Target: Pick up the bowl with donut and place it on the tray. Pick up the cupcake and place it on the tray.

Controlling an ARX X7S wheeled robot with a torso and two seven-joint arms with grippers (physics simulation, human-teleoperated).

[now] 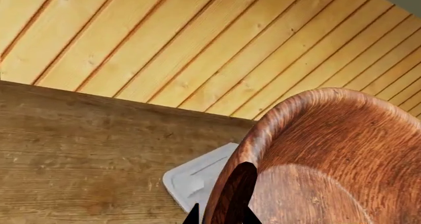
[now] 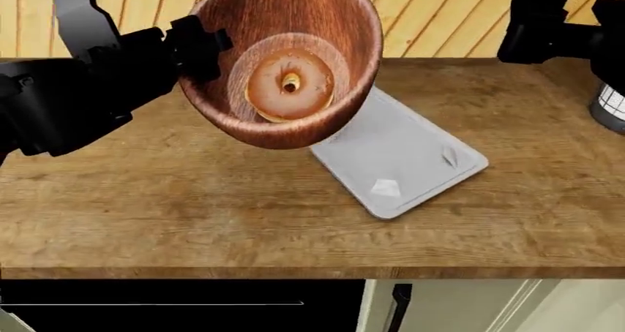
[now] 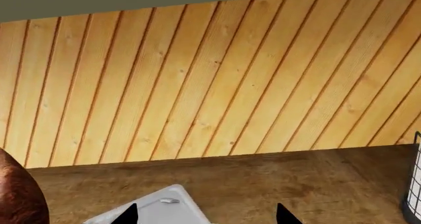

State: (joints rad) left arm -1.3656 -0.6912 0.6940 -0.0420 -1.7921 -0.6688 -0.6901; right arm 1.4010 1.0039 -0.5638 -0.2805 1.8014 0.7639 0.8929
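I've got the bowl (image 2: 283, 69) up off the counter (image 2: 146, 208), left gripper (image 2: 200, 43) pinched onto its rim, donut (image 2: 290, 85) sitting inside. It hangs over the tray's (image 2: 410, 160) far end, tipped toward me. Next I level it and lower it gently onto the tray. Right gripper (image 3: 205, 218) hovers spread wide, empty. No cupcake in view.

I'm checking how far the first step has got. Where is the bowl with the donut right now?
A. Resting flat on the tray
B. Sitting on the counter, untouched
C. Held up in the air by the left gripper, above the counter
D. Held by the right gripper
C: the left gripper grips the rim of the bowl, which hangs tilted above the tray with the donut inside.
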